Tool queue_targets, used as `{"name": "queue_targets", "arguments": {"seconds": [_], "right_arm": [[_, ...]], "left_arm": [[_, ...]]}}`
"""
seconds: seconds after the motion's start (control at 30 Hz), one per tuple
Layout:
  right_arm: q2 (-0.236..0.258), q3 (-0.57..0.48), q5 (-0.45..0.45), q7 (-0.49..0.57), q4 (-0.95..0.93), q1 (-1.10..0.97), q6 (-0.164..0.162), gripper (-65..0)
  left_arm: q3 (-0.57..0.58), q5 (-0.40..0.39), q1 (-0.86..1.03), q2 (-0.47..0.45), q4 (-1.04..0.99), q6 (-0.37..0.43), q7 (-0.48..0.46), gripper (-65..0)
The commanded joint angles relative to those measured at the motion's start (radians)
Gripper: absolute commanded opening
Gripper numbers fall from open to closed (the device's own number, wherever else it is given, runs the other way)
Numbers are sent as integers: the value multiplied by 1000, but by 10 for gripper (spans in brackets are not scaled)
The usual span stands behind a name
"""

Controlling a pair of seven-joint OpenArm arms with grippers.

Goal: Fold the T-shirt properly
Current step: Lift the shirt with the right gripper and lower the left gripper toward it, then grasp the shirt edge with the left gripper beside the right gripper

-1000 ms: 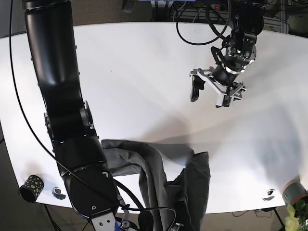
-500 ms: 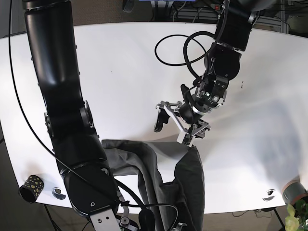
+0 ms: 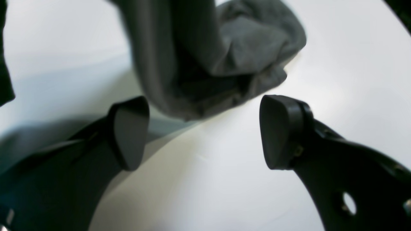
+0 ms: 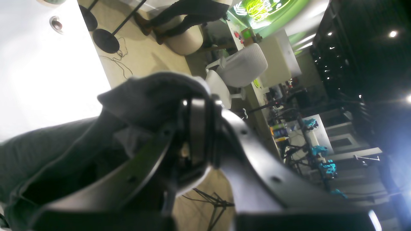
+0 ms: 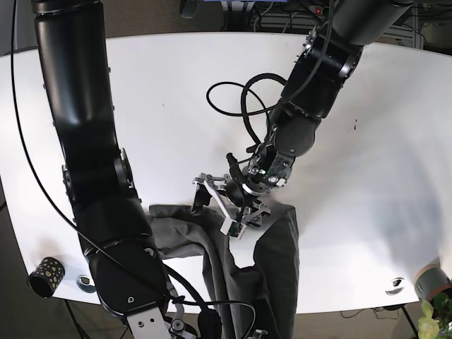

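While the grey T-shirt (image 5: 233, 261) hangs from the raised right gripper, its lower end on the white table (image 5: 176, 92), the left gripper (image 5: 220, 210) hovers just above the cloth's far edge, jaws apart and empty; the right gripper (image 4: 196, 141) is clamped on a bunched fold.

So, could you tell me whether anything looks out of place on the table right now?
Yes: the T-shirt hangs from the raised right gripper, its lower end bunched on the table, not flat. The left gripper hangs open just above that end.
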Motion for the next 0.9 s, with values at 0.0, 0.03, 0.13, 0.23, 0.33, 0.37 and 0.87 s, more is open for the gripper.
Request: {"name": "queue_targets", "arguments": {"seconds": [0.0, 0.03, 0.13, 0.23, 0.33, 0.37, 0.87], "right_arm": [[0, 10, 6, 22, 14, 46, -16, -650], [0, 10, 6, 22, 14, 46, -16, -650], [0, 10, 6, 22, 14, 46, -16, -650], [0, 10, 6, 22, 14, 46, -16, -650], [0, 10, 6, 22, 14, 46, -16, -650], [0, 10, 6, 22, 14, 46, -16, -650], [28, 11, 6, 24, 14, 46, -19, -650]], "left_arm": [[-3, -5, -51, 16, -30, -2, -45, -150], [-3, -5, -61, 23, -56, -2, -58, -150], [-3, -5, -84, 36, -119, -2, -92, -150], [-3, -5, -107, 44, -174, 1, -129, -151], [-3, -5, -135, 47, -216, 1, -152, -164], [-3, -5, -144, 55, -228, 1, -157, -192], [-10, -11, -230, 56, -367, 24, -154, -650]]}}
